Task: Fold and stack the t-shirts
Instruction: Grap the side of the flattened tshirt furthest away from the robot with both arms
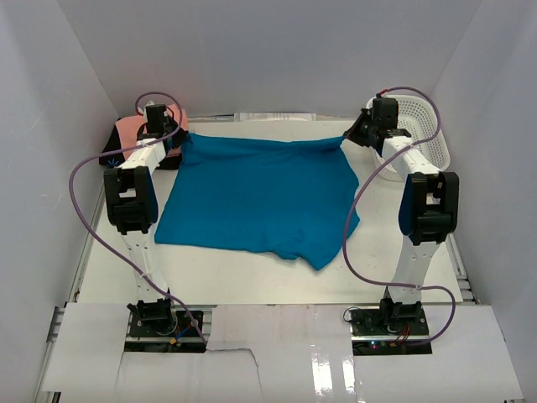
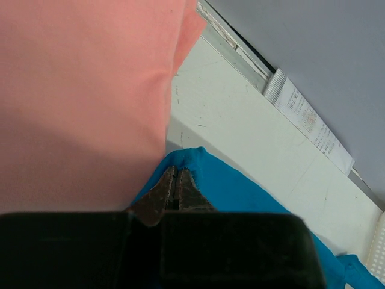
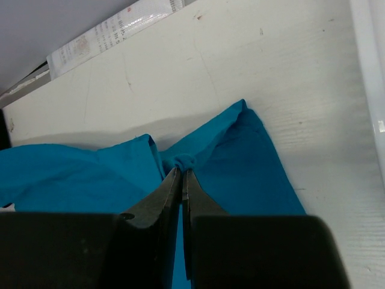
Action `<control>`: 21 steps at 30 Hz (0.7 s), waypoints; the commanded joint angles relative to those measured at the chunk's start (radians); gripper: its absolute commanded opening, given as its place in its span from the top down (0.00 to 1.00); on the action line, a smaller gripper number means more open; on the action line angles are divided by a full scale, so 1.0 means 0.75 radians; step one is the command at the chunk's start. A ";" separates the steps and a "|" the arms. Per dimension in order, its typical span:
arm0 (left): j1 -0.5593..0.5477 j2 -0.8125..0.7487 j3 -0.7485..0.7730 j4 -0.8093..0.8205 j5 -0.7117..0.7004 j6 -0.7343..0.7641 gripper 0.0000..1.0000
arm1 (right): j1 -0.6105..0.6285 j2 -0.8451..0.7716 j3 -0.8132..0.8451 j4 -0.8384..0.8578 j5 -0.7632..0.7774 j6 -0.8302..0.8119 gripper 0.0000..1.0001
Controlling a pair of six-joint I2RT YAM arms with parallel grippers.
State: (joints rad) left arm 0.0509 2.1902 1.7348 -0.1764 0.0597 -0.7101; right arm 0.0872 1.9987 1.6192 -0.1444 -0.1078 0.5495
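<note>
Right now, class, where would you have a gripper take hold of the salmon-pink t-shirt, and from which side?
Probably the edge of the salmon-pink t-shirt nearest the teal t-shirt, approached from the middle of the table. The shirt is tucked into the far-left corner, and that edge shows uncovered.

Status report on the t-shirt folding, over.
Both shut: left pincer on teal t-shirt far-left corner, right pincer on far-right. Shirt spread on table, far edge stretched between them. Beside left pincer, pink t-shirt; beside right, basket; neither blocking.
</note>
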 commanded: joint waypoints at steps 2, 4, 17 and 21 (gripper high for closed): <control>0.000 -0.100 0.002 0.004 -0.041 0.022 1.00 | -0.002 -0.125 -0.079 0.107 0.007 0.004 0.92; 0.002 -0.112 -0.016 0.008 -0.041 0.014 1.00 | -0.004 -0.153 -0.115 0.111 0.013 0.004 0.92; 0.014 -0.200 -0.120 0.041 -0.022 -0.004 1.00 | -0.004 -0.343 -0.361 0.166 0.019 0.002 0.92; 0.018 -0.233 -0.157 0.053 -0.026 -0.004 1.00 | -0.004 -0.403 -0.451 0.176 0.023 0.006 0.92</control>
State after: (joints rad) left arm 0.0563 2.1277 1.6371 -0.1562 0.0448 -0.7147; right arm 0.0872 1.7607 1.3197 -0.0593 -0.1043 0.5499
